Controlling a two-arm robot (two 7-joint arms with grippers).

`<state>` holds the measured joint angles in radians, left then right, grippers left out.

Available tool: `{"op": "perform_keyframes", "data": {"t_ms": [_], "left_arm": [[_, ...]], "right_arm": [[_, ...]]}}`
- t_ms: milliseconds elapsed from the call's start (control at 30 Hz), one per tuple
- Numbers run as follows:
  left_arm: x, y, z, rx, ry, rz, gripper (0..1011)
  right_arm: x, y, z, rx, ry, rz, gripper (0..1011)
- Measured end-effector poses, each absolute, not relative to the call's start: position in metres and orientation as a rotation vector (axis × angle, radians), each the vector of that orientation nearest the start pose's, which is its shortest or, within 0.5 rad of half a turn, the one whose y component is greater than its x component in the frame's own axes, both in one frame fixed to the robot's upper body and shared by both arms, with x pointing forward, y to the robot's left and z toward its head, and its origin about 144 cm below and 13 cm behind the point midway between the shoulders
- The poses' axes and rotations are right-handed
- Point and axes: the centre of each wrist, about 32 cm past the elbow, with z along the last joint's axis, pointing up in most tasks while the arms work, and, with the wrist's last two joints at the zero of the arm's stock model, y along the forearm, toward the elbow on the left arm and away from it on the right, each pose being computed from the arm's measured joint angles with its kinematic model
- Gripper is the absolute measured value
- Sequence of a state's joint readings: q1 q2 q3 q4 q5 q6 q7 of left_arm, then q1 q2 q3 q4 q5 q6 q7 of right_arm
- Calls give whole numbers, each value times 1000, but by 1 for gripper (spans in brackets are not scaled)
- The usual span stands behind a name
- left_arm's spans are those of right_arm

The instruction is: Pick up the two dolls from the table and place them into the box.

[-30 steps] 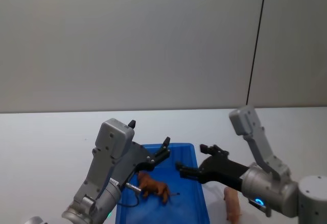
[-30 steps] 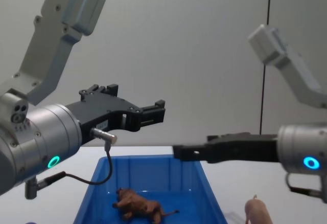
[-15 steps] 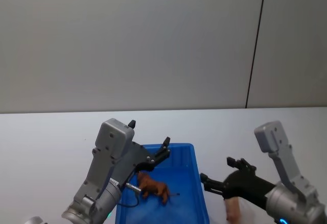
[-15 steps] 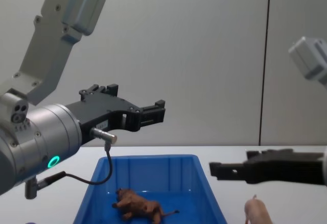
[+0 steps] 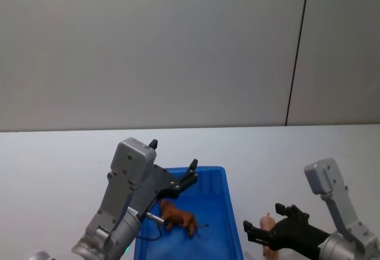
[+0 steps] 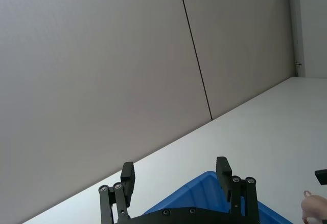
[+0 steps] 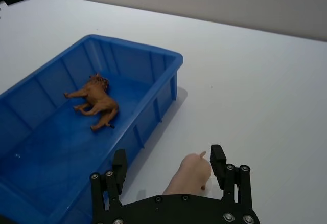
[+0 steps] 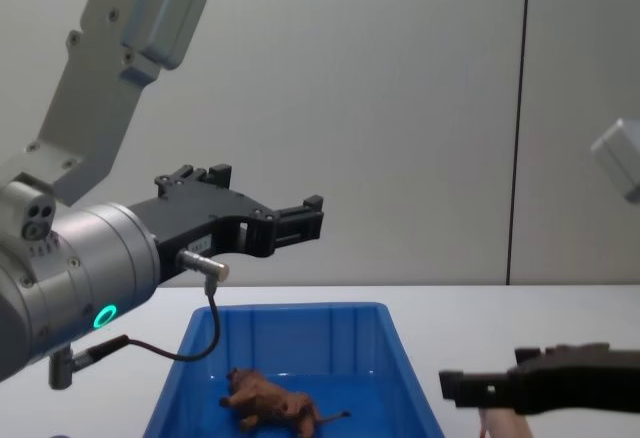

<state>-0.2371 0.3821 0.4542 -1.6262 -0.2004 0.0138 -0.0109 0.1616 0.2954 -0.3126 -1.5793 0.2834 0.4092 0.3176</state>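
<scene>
Open at the top, the bright blue rectangular plastic bin [image 7: 158,104] stands on the plain white tabletop [image 7: 255,81]. Only the brown plastic lion figurine [image 7: 97,101] lies on its floor, with bare blue room all round it. The left gripper [image 5: 191,174], fingers spread, hangs above the bin, well clear of the rim. The bin's right wall rises just beside the pale pink plastic pig figurine [image 7: 191,175], which the low right gripper [image 7: 168,157] straddles with fingers apart. Open tabletop stretches beyond.

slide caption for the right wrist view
Open right hand lined up on the pig beside the box; lion lies inside.
</scene>
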Motion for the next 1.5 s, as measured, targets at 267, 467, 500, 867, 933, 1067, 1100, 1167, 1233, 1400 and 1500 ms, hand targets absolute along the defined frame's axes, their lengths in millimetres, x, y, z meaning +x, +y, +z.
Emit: {"op": "perform_keyframes", "data": {"t_ms": [267, 467, 500, 867, 933, 1067, 1100, 1167, 1233, 1400, 1500], "left_arm": [[492, 198, 1204, 61, -268, 1124, 1003], [492, 198, 1204, 61, -268, 1124, 1003], [492, 198, 1204, 61, -268, 1124, 1003], [492, 198, 1204, 61, -268, 1124, 1003], [492, 198, 1204, 61, -268, 1124, 1003], [492, 198, 1204, 61, -268, 1124, 1003], [492, 198, 1204, 61, -268, 1124, 1003], [492, 198, 1204, 61, -268, 1124, 1003], [492, 198, 1204, 61, -268, 1124, 1003], [492, 198, 1204, 61, -268, 1124, 1003], [492, 198, 1204, 61, -268, 1124, 1003]], "right_arm": [[487, -218, 1169, -312, 265, -964, 1001], [486, -218, 1163, -334, 289, -972, 943], [486, -218, 1163, -336, 292, -973, 922], [485, -217, 1156, -357, 322, -985, 616], [485, -217, 1156, -358, 323, -987, 534], [485, -216, 1155, -360, 318, -995, 417], [485, -216, 1155, -360, 315, -997, 395], [485, -216, 1155, -358, 310, -1001, 374], [485, -215, 1156, -354, 295, -1007, 371], [486, -213, 1160, -340, 254, -1020, 371], [489, -210, 1166, -321, 214, -1024, 371]]}}
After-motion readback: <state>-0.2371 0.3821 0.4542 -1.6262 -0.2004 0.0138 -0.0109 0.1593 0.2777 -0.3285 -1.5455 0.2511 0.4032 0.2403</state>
